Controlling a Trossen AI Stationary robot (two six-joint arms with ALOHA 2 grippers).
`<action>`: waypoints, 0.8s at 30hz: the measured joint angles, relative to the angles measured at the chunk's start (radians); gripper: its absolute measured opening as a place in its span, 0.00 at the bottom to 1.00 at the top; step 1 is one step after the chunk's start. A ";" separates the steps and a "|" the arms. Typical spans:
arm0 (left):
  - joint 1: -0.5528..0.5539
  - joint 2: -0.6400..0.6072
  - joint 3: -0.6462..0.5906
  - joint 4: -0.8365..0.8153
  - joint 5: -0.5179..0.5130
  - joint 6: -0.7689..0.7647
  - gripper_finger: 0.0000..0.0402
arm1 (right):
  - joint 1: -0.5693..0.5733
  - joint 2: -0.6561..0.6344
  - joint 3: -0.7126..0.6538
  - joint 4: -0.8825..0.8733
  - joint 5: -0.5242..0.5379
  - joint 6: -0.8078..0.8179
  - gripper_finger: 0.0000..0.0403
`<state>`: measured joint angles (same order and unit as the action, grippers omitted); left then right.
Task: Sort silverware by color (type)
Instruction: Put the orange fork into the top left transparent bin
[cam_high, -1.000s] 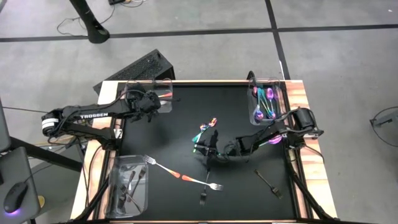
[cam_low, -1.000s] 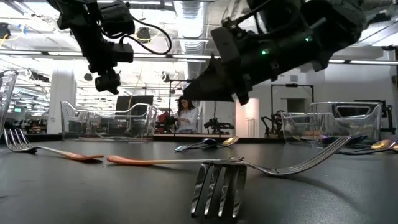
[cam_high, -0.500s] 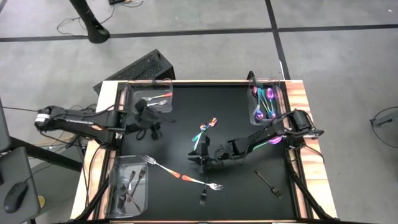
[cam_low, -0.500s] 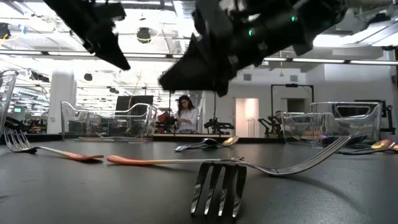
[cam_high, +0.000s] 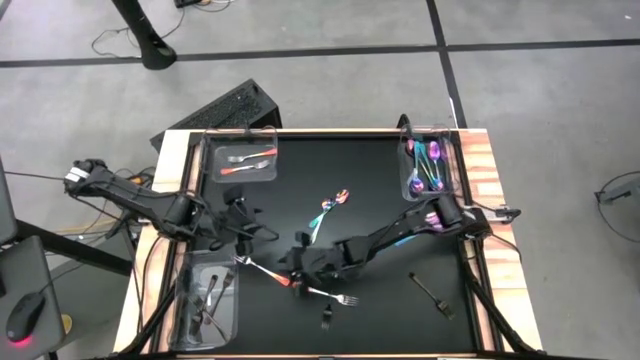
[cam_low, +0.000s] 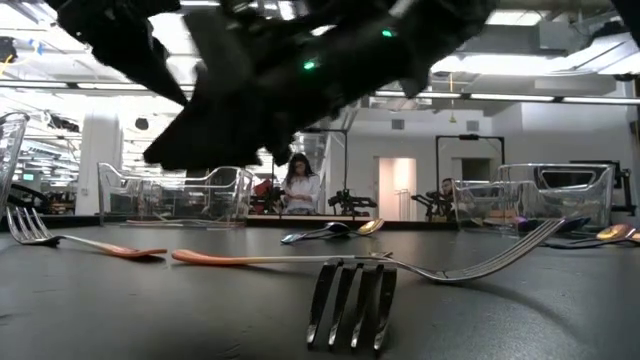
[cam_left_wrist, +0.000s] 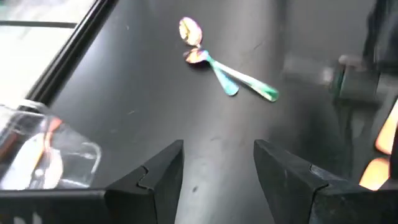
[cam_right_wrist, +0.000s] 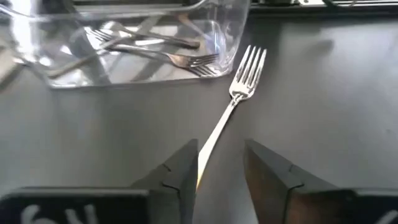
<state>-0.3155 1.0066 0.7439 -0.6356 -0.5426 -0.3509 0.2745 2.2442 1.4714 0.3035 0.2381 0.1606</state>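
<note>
Right gripper (cam_high: 297, 262): jaws open, still above orange-handled fork (cam_right_wrist: 231, 112) lying flat on worktop (cam_high: 370, 160); tines point ahead toward bin of dark cutlery (cam_right_wrist: 124, 37). Left gripper (cam_high: 238, 218): jaws open, empty, close beside right gripper; iridescent spoons (cam_left_wrist: 224, 73) lie ahead. Risk: arms collide; thin handle slips on closure; second orange-handled fork (cam_high: 322, 293) gets nudged.

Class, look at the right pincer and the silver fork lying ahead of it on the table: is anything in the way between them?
Nothing visible: the right pincer is open, with the fork lying directly ahead on bare tabletop.
</note>
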 joint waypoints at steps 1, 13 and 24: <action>-0.001 0.001 0.000 -0.002 -0.003 -0.016 0.45 | -0.001 0.025 0.041 -0.032 0.011 -0.001 0.41; -0.033 0.001 0.000 -0.163 -0.019 -0.194 0.45 | -0.020 0.299 0.459 -0.271 0.081 0.096 0.52; -0.111 0.001 0.000 -0.203 -0.039 -0.289 0.45 | -0.040 0.324 0.526 -0.490 0.113 0.154 0.23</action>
<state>-0.4269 1.0077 0.7441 -0.8389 -0.5815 -0.6401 0.2343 2.5684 1.9972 -0.1861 0.3506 0.3150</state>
